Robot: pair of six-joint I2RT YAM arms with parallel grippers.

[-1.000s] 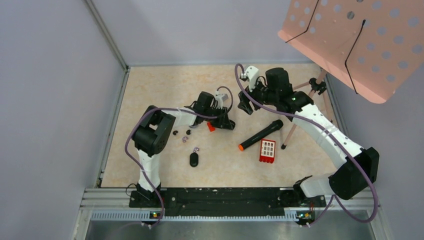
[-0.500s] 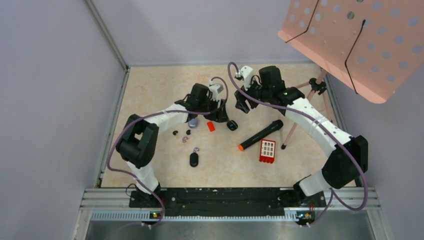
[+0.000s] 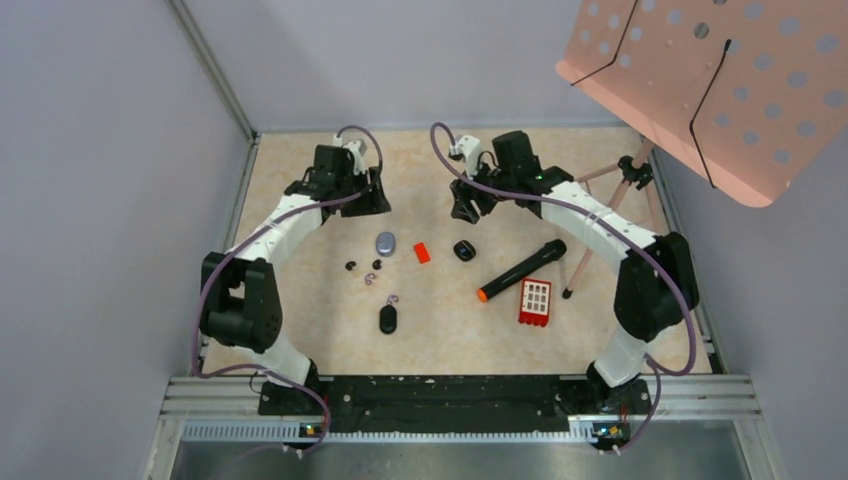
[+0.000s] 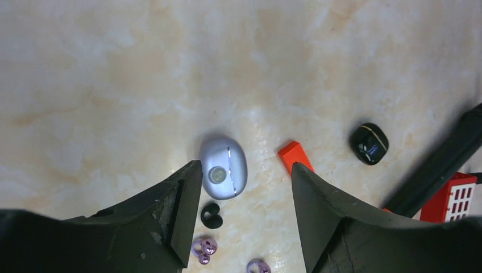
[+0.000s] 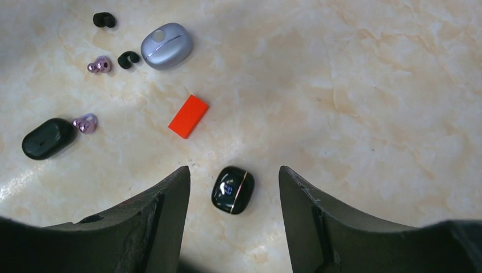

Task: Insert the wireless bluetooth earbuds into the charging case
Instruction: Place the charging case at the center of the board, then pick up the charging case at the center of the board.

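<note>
Both arms stretch toward the far edge of the worktop. The left gripper stands open and empty above the silver charging case. The right gripper is open and empty too, over the glossy black charging case. The earbuds lie loose on the worktop, left of centre. Two black earbuds and one purple earbud lie near the silver charging case. A second purple bud lies just beside the matte black case. A small red block lies between the two charging cases.

Robot lab: partition-walled test table
</note>
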